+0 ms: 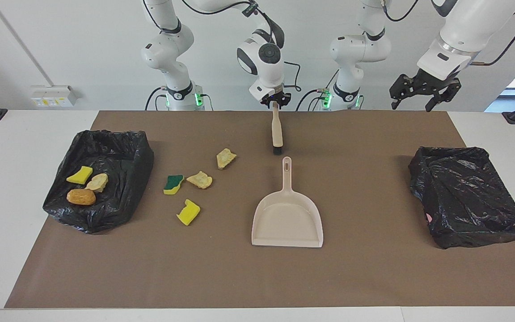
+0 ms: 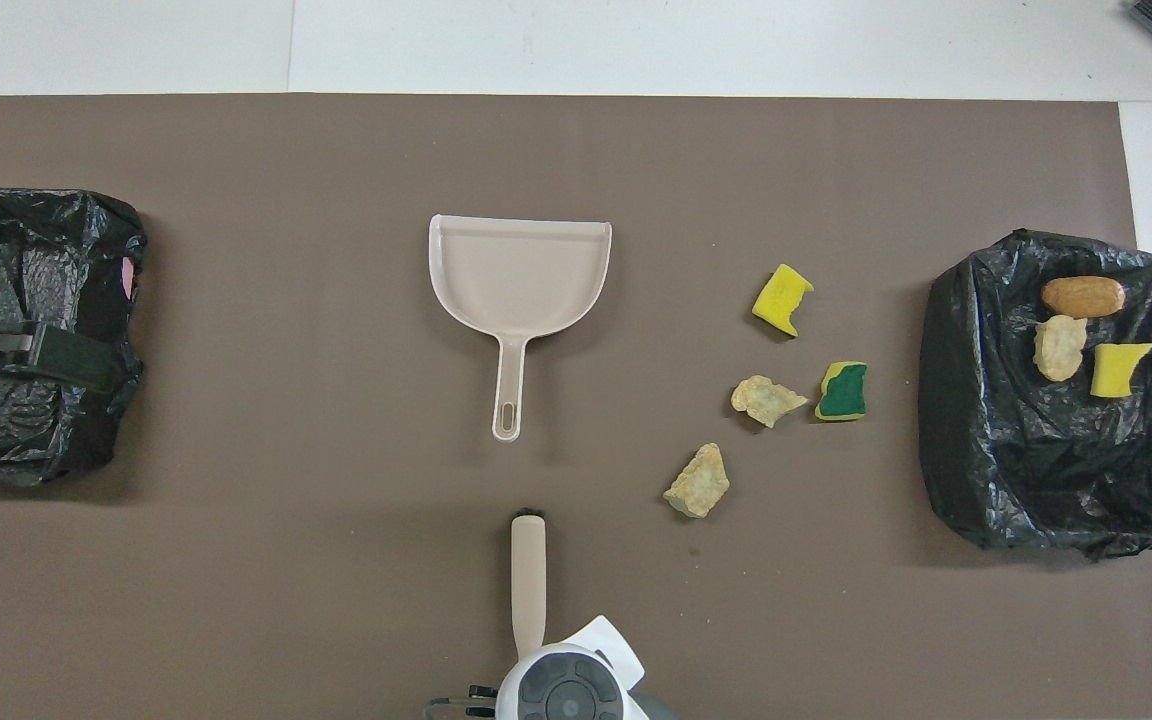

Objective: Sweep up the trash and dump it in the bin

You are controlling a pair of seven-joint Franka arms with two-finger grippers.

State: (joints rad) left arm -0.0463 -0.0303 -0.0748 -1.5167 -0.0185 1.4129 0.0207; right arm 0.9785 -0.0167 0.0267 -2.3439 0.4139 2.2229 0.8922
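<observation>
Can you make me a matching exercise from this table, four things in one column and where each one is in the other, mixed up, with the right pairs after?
Things:
1. brush
2. golden-brown roll
3. green-topped sponge
4. dustpan

Places:
A. in the black-lined bin at the right arm's end of the table
B. flat on the brown mat, mid-table, handle toward the robots
C. handle between the right tool's closing fingers
D. on the mat beside a pale crusty chunk

Pairs: 1-C, 2-A, 3-D, 4-B
</observation>
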